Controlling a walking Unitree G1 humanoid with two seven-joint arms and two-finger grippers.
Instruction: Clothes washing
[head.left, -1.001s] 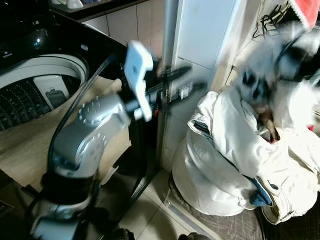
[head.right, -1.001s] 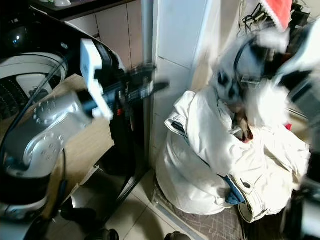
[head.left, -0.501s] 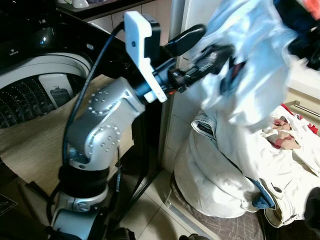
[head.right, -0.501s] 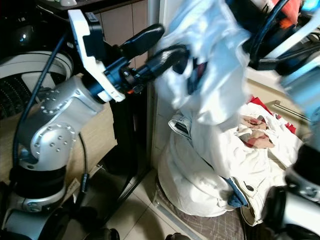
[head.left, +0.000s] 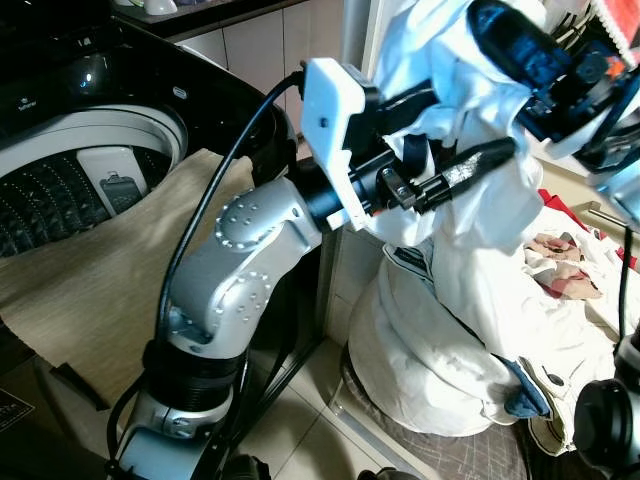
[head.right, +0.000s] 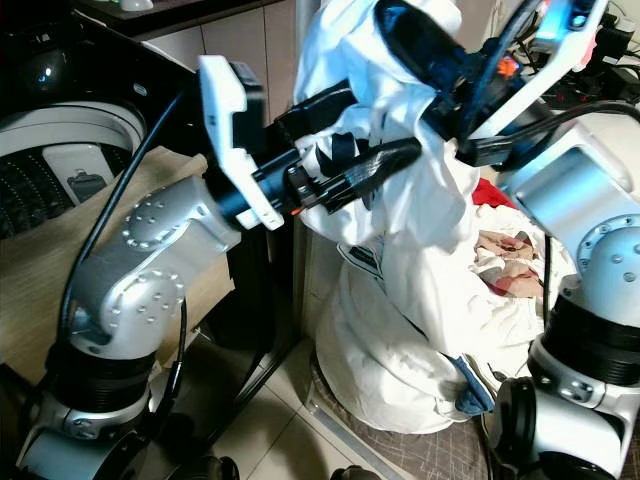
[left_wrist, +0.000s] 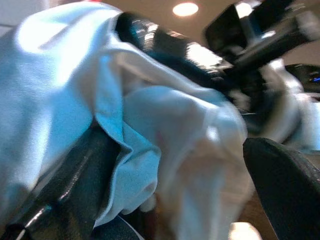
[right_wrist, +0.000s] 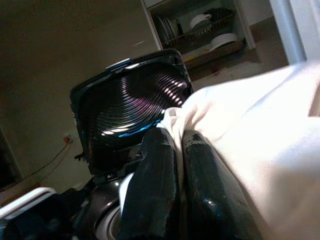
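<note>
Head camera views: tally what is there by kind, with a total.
Silver arm end effectors with black fingers: 2 (left end effector, right end effector)
Lifted white garment: 1
Heap of white laundry: 1
Black top-loading washing machine: 1
Beige cloth: 1
Total: 6

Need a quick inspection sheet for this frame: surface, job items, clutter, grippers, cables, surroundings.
Surface: tiled floor, a grey mat under the pile.
Job's things: white fabric garment lifted above the white laundry pile; top-loading washing machine with lid open.
Clutter: beige cloth draped beside the washer.
Grippers: left gripper open, fingers astride the garment; right gripper shut on the garment.
Cables: black cable looping along the left arm.
Surroundings: tiled wall, dish rack behind the washer.
</note>
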